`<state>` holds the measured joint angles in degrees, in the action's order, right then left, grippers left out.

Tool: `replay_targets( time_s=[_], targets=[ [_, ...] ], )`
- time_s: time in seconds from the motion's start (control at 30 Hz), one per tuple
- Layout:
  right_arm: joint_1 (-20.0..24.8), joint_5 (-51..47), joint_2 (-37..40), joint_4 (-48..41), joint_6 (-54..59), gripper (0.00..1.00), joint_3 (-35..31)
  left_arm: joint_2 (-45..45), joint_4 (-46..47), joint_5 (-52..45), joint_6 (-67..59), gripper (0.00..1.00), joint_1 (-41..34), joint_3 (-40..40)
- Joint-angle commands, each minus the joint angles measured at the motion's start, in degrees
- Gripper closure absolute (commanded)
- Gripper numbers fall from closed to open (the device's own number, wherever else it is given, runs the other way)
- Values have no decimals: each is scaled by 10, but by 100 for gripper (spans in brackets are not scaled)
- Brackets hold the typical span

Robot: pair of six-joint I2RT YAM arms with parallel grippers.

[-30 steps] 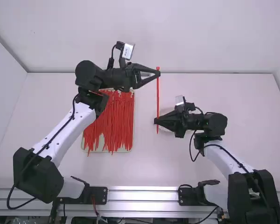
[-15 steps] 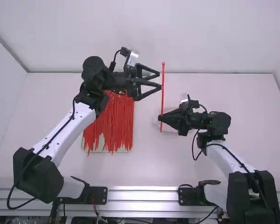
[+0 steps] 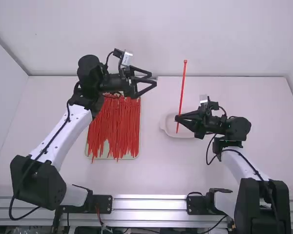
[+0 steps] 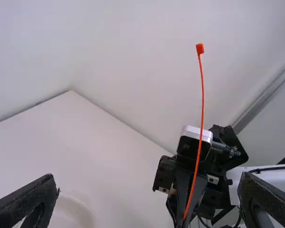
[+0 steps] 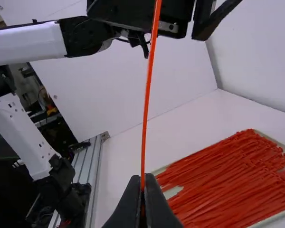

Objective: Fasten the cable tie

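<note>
Right of the tabletop's point(image 3: 49, 112) middle, above a shallow white dish point(image 3: 167, 127): the right tool point(image 3: 177, 118), pressed fully together on the lower end of a single red cable tie point(image 3: 181, 96). Rises from that pinch almost upright, tipped a little toward the right edge, with the small square head uppermost and free in the air. Touches nothing but the two closed fingers; seen from the right wrist, runs straight up out of the seam between them.

Left of the middle, lying flat: a pale tray point(image 3: 135, 154) loaded with a loose pile of red ties point(image 3: 116, 124), mostly lined up from the far edge toward the near edge, a few tips hanging over the tray's near rim.

Raised over the tray's far end: the left tool point(image 3: 154, 84), spread wide and gripping nothing. Points across toward the held tie, well apart from it. From the left wrist, fingers point(image 4: 28, 202) far out to either side, the tie and the right tool framed between them farther off.
</note>
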<state>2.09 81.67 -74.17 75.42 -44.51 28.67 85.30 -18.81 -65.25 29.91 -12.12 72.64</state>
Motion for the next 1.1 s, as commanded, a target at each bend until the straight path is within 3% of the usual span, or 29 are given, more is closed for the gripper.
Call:
replay_targets(
  time_s=[0.0,0.37,0.53,0.8,1.07],
  targets=[
    [6,-1,8,2,-2,100,-14,-2,5,9,-16,1,-2,-3],
    [16,-53,8,-7,10,100,-36,-2,35,17,-38,0,-2,-3],
    [40,-111,8,-139,120,100,-35,-2,45,17,-39,1,-2,-3],
    [68,-174,8,-276,209,100,-35,-2,52,17,-49,1,-2,-3],
    [50,-187,8,-280,189,100,-17,-2,53,17,-49,1,-2,-3]
  ],
)
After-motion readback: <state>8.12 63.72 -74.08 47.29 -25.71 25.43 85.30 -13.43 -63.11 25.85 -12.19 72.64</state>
